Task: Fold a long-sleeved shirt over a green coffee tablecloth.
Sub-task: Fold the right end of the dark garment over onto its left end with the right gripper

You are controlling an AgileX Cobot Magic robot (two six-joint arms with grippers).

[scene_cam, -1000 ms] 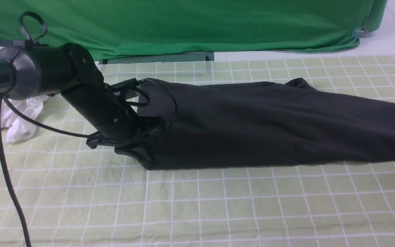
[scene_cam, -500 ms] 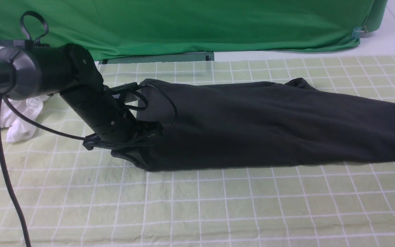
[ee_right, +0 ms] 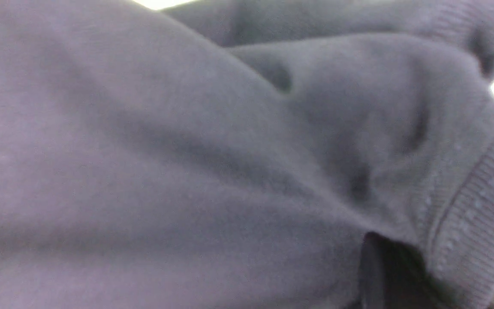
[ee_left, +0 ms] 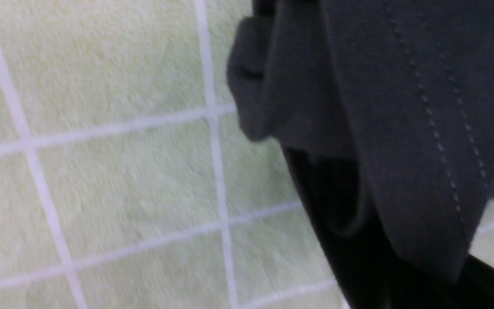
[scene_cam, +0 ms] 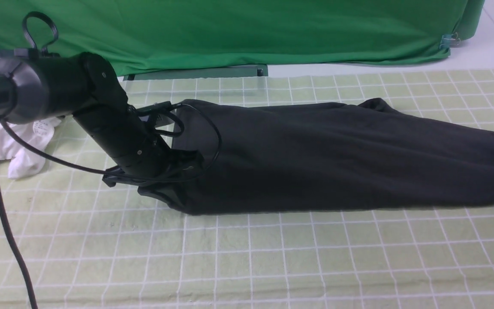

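A plain deep-green fabric backdrop [scene_cam: 251,30] hung across the far side, and in front of it a wide pale yellow-green tablecloth [scene_cam: 272,257] with a grid of thin white lines covered the table. A large black long-sleeved shirt [scene_cam: 337,159] lay stretched across the cloth's far half, running from left of centre out past the right edge of the front view. The left gripper [scene_cam: 158,189], on a black arm reaching in from the left, was at the shirt's near-left corner. Its fingers were closed on the stitched hem [ee_left: 401,128], which hung just above the grid. The right gripper [ee_right: 378,274] was outside the front view. In its wrist view it was almost buried in dark fabric, closed on the shirt beside a ribbed edge [ee_right: 465,223]. A crumpled white garment [scene_cam: 19,146] lay at the far left, and a black cable [scene_cam: 2,223] drooped from the left arm.
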